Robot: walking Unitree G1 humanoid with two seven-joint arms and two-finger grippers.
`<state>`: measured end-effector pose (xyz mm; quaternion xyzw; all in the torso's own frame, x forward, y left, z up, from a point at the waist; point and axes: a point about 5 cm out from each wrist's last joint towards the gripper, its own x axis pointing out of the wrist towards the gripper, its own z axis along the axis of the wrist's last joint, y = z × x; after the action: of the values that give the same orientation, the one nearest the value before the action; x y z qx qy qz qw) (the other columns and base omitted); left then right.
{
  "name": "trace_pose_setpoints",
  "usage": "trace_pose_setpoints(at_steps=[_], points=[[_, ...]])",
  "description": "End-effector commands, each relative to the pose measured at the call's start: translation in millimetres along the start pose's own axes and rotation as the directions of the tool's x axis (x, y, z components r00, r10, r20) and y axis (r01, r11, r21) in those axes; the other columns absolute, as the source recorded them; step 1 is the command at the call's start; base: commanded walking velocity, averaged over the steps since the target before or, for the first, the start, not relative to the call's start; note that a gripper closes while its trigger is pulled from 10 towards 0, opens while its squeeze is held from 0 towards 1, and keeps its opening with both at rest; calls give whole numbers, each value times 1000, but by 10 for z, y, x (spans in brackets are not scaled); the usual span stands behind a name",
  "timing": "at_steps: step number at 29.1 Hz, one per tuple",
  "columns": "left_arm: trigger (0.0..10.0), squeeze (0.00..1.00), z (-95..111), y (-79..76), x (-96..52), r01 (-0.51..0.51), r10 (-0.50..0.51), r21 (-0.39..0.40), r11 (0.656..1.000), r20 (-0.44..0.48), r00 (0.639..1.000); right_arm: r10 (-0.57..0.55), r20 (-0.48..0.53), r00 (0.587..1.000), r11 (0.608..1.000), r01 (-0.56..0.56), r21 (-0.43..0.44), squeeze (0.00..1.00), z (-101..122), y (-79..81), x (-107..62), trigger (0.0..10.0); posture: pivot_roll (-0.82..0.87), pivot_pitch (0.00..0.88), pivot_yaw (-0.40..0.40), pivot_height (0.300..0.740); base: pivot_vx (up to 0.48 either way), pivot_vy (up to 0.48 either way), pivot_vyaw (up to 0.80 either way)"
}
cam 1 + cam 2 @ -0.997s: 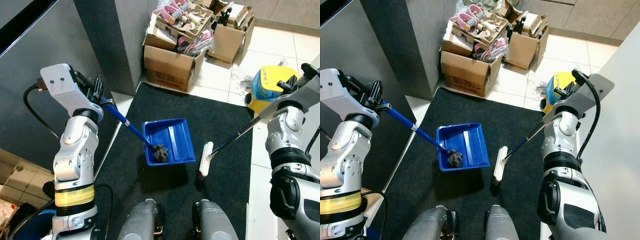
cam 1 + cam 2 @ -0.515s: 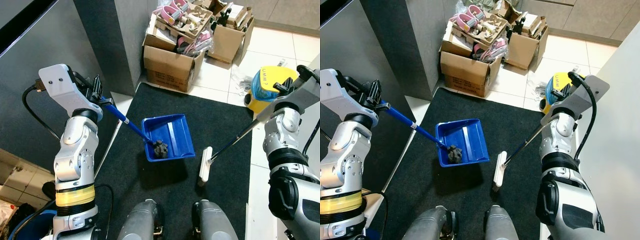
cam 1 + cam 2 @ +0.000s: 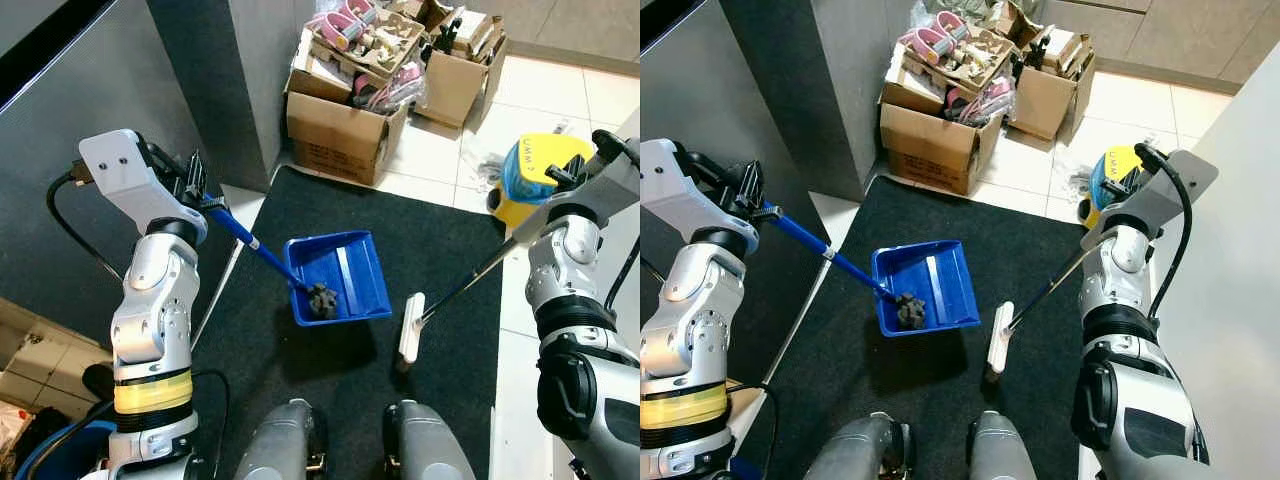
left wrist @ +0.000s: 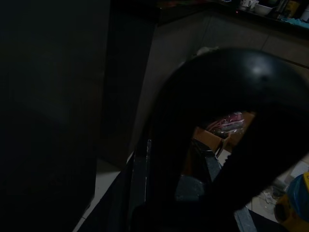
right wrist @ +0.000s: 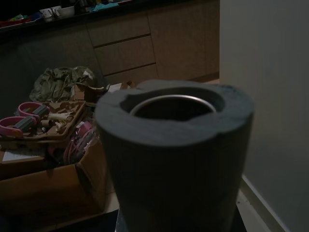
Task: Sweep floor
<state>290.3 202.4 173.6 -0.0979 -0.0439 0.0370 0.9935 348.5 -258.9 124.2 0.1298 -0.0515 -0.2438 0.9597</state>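
Both eye views are sharp and evenly lit from overhead, with no motion blur. The pale tiles (image 3: 560, 90) are brightest, with mild glare, while the black mat (image 3: 350, 350) swallows detail. A soft shadow lies under the dustpan (image 3: 335, 275). Both wrist views are dim and grainy; the broom handle (image 5: 176, 154) looms close and out of focus.

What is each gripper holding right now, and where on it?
Left gripper holds the blue dustpan by its handle's top end. Right gripper holds the broom near its handle's upper end.
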Motion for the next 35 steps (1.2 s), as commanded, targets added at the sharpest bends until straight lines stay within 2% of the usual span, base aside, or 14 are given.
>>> trace_pose_setpoints(at_steps=[1,17,27,35], points=[[10000,0,64,-32,30,6,-5,-12,1000,48,999,12,20,1000,1000,-12,-4,0,36,44,13,10000,28,0,-30,740,0,0,0],[10000,0,77,-21,31,-2,1,12,1000,56,998,32,-2,999,1000,-32,1,0,-27,129,-21,10000,41,0,-33,740,0,0,0],[10000,0,62,-57,5,6,-7,8,1000,49,999,33,-12,999,999,-33,-10,0,-82,102,-64,10000,43,0,-36,740,0,0,0],[10000,0,51,-64,-15,9,-9,6,1000,46,999,50,-18,999,999,-50,-15,0,-98,142,-76,10000,48,0,-38,740,0,0,0]])
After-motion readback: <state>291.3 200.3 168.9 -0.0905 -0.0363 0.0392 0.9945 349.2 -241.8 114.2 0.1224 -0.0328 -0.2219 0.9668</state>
